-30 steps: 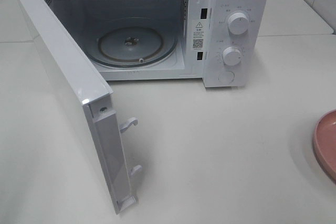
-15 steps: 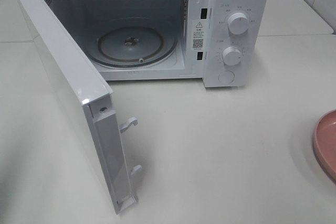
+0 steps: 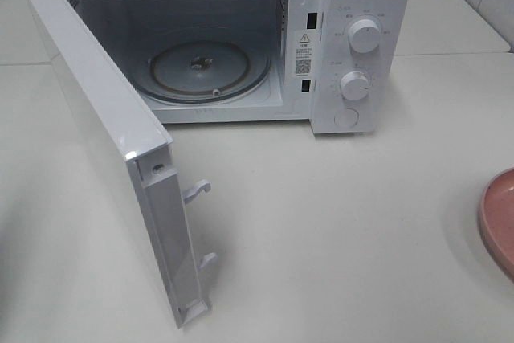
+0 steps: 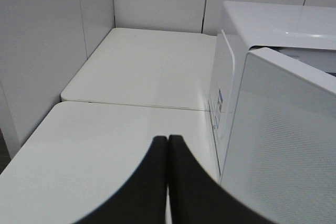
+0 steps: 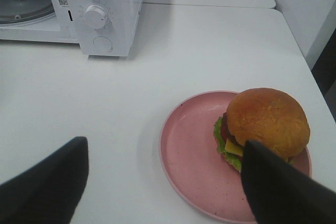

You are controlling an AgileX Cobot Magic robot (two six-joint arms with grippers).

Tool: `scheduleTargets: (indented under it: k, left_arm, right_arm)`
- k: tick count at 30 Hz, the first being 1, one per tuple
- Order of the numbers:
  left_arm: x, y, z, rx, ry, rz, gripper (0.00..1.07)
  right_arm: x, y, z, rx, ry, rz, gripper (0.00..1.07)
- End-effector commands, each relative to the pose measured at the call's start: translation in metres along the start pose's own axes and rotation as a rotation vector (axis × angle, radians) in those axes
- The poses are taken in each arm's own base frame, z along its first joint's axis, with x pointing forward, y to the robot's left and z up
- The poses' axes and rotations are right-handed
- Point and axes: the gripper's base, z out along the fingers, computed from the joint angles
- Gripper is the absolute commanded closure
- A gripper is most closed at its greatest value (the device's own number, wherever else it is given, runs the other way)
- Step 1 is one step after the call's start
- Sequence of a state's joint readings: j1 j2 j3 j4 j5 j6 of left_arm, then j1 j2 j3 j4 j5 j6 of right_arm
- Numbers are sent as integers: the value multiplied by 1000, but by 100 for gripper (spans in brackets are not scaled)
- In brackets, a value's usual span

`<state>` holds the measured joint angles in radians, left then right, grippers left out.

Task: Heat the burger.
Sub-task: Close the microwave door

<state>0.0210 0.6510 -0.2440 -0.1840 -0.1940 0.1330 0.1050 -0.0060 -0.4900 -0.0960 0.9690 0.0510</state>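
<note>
Microwave (image 3: 353, 46) open, burger (image 5: 265, 124) on pink plate (image 5: 191, 156).
Left end effector (image 4: 168, 182) pressed closed, empty; right end effector (image 5: 163, 182) spread wide; microwave labels unreadable.

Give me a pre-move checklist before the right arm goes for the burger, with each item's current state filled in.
1. Microwave door swung open: ok.
2. Glass turntable bare, with room for the food: ok.
3. Right gripper open, nothing between its fingers: ok.
4. Burger sitting upright on the pink plate, towards its edge: ok.
5. Right gripper centred over the burger: not ok; one finger overlaps the bun in the wrist view and the other is off to the side of the plate.
6. Left gripper shut, empty and beside the microwave, away from the doorway: ok.
</note>
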Motion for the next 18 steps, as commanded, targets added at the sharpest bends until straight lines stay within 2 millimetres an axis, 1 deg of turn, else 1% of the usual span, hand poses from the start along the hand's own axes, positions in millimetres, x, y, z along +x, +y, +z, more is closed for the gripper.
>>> scheduleTargets:
  k: [1, 8, 12, 13, 14, 16, 18]
  left_arm:
    - [5, 3, 5, -28, -76, 2, 107]
    - [13, 4, 14, -40, -86, -61, 107]
    - [18, 2, 26, -16, -73, -59, 107]
    - [18, 2, 26, -16, -73, -59, 107]
    - [22, 1, 31, -7, -56, -69, 107]
    - [24, 1, 34, -1, -48, -69, 107]
    - [29, -1, 41, 15, -25, -56, 107]
  right_arm:
    - [1, 0, -4, 1, -32, -10, 31]
    - [1, 0, -4, 1, -32, -10, 31]
    - [1, 0, -4, 1, -32, -10, 31]
    - [1, 0, -4, 1, -32, -10, 31]
    - [1, 0, -4, 1, -32, -10, 31]
    - [1, 0, -4, 1, -32, -10, 31]
    - [1, 0, -4, 1, -32, -10, 31]
